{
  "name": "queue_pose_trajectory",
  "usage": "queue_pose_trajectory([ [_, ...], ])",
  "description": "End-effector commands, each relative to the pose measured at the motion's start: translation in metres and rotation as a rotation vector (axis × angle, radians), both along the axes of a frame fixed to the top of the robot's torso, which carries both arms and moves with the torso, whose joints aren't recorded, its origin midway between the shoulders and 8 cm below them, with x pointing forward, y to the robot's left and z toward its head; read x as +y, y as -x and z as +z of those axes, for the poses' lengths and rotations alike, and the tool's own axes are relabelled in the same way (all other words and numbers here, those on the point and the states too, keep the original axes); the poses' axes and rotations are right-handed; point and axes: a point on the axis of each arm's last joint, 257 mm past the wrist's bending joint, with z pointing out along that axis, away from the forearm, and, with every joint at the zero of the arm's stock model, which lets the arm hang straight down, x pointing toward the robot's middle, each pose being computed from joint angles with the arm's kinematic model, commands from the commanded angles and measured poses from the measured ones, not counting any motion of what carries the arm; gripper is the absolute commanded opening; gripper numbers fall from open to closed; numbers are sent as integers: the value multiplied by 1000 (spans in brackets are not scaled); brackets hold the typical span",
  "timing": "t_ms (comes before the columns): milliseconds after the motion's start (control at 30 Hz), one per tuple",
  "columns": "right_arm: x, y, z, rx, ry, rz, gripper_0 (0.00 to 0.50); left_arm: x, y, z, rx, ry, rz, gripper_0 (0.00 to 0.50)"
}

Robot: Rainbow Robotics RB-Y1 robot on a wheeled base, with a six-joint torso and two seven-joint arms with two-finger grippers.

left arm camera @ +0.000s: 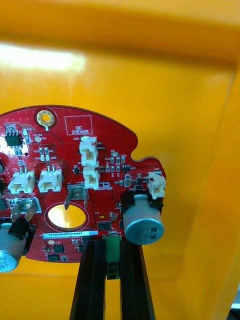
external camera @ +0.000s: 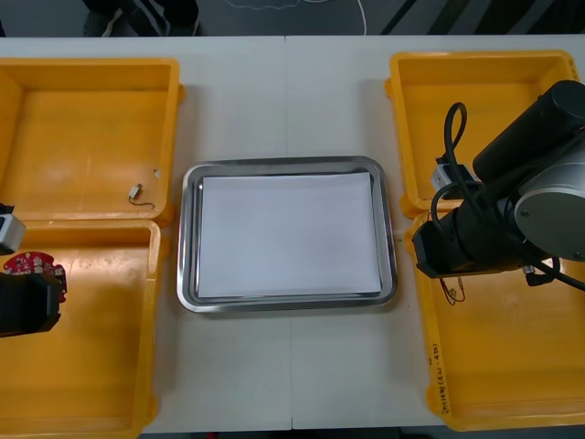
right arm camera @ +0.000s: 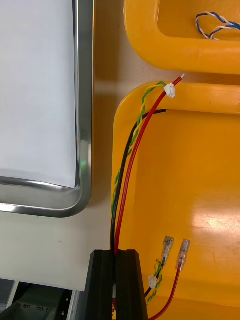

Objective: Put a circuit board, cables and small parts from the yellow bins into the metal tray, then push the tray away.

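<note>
On a light table (external camera: 274, 101), a white-lined metal tray (external camera: 187, 238) is flanked by yellow bins (external camera: 91, 73). The left gripper (left arm camera: 112, 245) is clamped on the edge of a red circuit board (left arm camera: 75, 160), which is held face-up ahead of the fingers, over a bin. The right gripper (right arm camera: 116, 256), its arm bent in across the right bins, is closed on cables (right arm camera: 131, 165). Their long axis is laid straight ahead of the fingers, along the bin rim beside the tray.

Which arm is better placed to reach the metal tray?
Right, probably: the right gripper, shut on red, black and green-yellow cables, is near a corner of the white-lined metal tray; the left gripper, holding the round red circuit board, is farther off.
</note>
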Motion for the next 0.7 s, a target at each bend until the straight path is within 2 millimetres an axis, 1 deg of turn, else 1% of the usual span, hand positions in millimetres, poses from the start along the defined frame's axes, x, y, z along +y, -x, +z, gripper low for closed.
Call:
queue_pose_trajectory([
  [33, 10, -2, 14, -43, -4, 33, 0, 6, -19, 39, -91, 30, 122, 0],
  [167, 10, -2, 13, -41, -3, 31, 0, 0, -29, 52, -112, 36, 121, 0],
  [200, 10, -3, 13, -43, -4, 28, 0, -11, -36, 62, -131, 51, 102, 0],
  [267, 10, -2, 13, -42, -4, 29, 0, -21, -42, 70, -145, 70, 87, 0],
  [300, 10, -2, 13, -41, -4, 30, 0, -33, -46, 75, -151, 94, 78, 0],
  [333, 10, -2, 13, -42, -4, 29, 0, -35, -47, 77, -152, 99, 75, 0],
  [400, 9, -3, 13, -43, -3, 26, 0, -53, -51, 80, -149, 128, 61, 0],
  [467, 10, -2, 13, -42, -4, 29, 0, -63, -52, 80, -147, 138, 50, 0],
  [533, 10, -3, 13, -43, -4, 26, 0, -76, -55, 83, -146, 158, 41, 0],
  [700, 9, -3, 13, -43, -2, 27, 0, -100, -64, 87, -129, 171, 12, 0],
])
